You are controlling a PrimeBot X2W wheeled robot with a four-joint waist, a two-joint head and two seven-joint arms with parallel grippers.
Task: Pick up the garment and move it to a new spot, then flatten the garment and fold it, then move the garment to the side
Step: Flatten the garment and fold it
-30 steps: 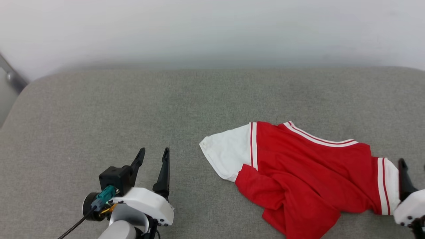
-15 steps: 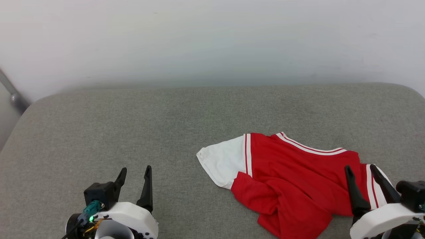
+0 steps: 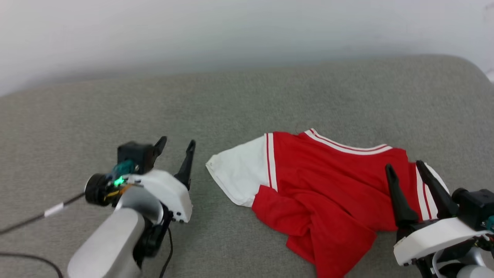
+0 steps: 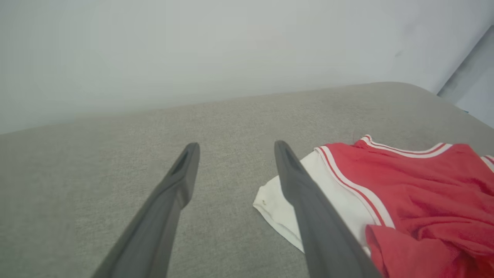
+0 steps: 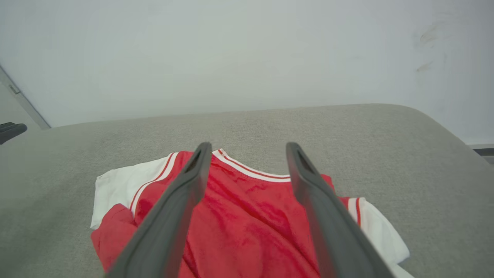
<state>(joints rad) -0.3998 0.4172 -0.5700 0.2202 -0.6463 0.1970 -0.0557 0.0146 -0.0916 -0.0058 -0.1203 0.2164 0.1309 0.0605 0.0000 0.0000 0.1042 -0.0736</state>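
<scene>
The garment [image 3: 328, 193] is a red jersey shirt with white sleeves and red-white striped trim, lying rumpled on the grey cushion right of centre, its lower part bunched toward the front. My left gripper [image 3: 175, 143] stands open just left of the white sleeve, apart from it; in the left wrist view the garment [image 4: 409, 193] lies to the right of the open gripper [image 4: 235, 148]. My right gripper [image 3: 403, 166] hovers open over the garment's right part near the striped sleeve. In the right wrist view the gripper [image 5: 247, 148] frames the collar of the garment [image 5: 251, 224]. Nothing is held.
The grey cushion [image 3: 96, 108] is a wide padded surface backed by a plain white wall [image 3: 231, 31]. Its rounded right corner [image 3: 471, 69] shows at the upper right. A black cable [image 3: 31, 220] trails from my left wrist across the cushion's left front.
The head camera has shifted, so the whole scene sits differently. My left gripper has moved up toward the white sleeve. The right gripper came in from the edge over the garment's right side.
</scene>
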